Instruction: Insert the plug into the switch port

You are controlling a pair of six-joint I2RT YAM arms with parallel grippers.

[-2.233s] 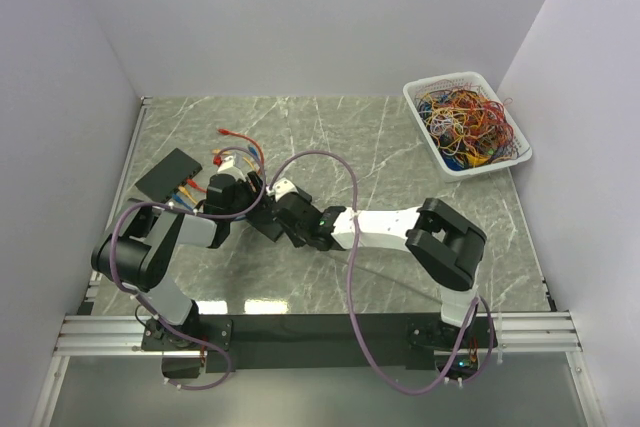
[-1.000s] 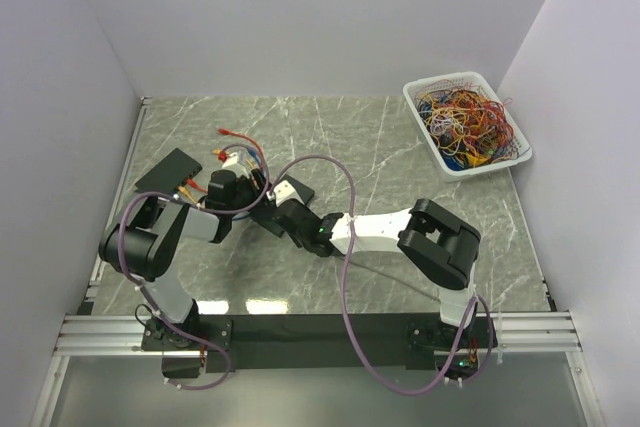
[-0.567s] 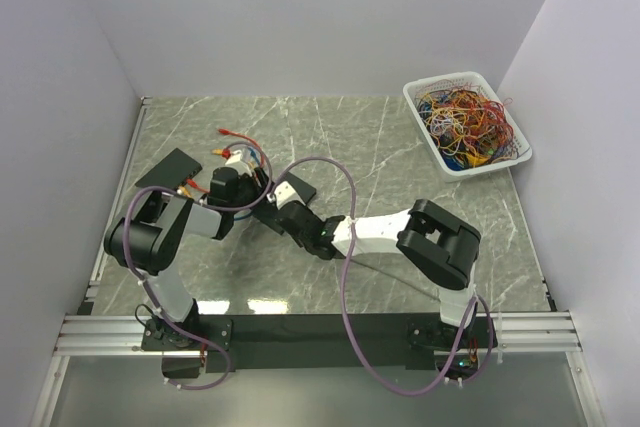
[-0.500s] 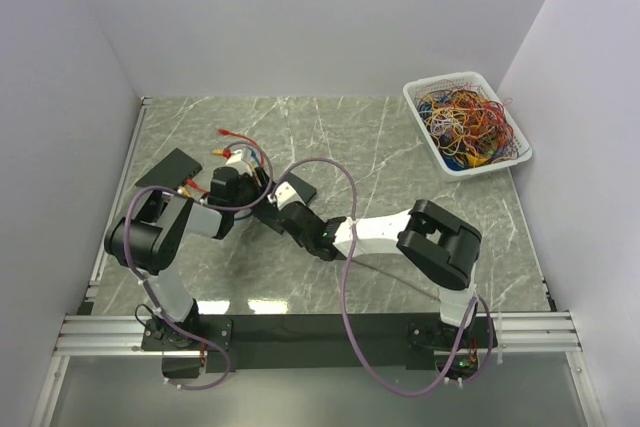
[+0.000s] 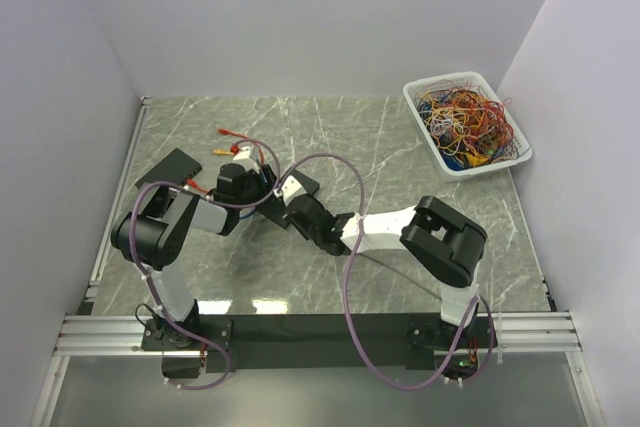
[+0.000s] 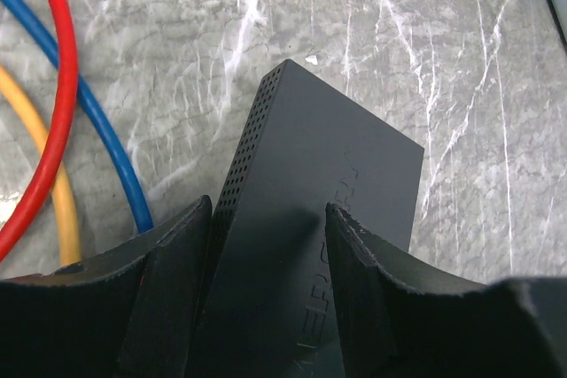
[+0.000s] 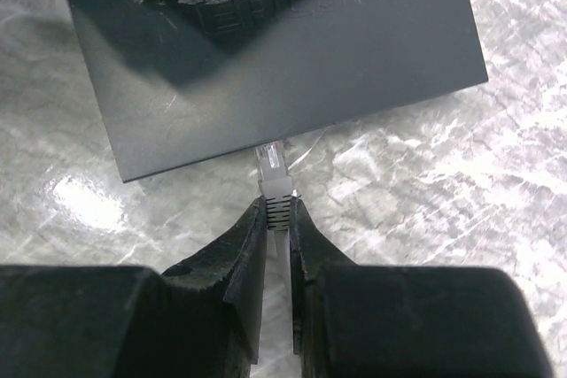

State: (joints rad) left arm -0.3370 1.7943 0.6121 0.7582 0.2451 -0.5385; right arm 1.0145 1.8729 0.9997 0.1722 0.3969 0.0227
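Note:
The switch [image 6: 328, 157] is a flat black box with a perforated side, tilted between the fingers of my left gripper [image 6: 266, 250], which is part open around it. In the top view it lies at centre left [image 5: 305, 185] with my left gripper [image 5: 262, 190] on its left end. My right gripper [image 7: 277, 212] is shut on the plug [image 7: 273, 165], a clear connector with a white ribbed boot. The plug's tip meets the switch's near edge [image 7: 283, 50]; the port itself is hidden under that edge. My right gripper [image 5: 298, 207] sits just in front of the switch.
Red, blue and orange cables [image 6: 62, 130] lie left of the switch, with loose plugs [image 5: 238, 137] behind it. A second black box [image 5: 168, 169] rests at the far left. A white basket [image 5: 466, 122] full of tangled cables stands at the back right. Walls close three sides.
Both grippers and the switch have shifted a little to the right and away from the bases. The grips look unchanged.

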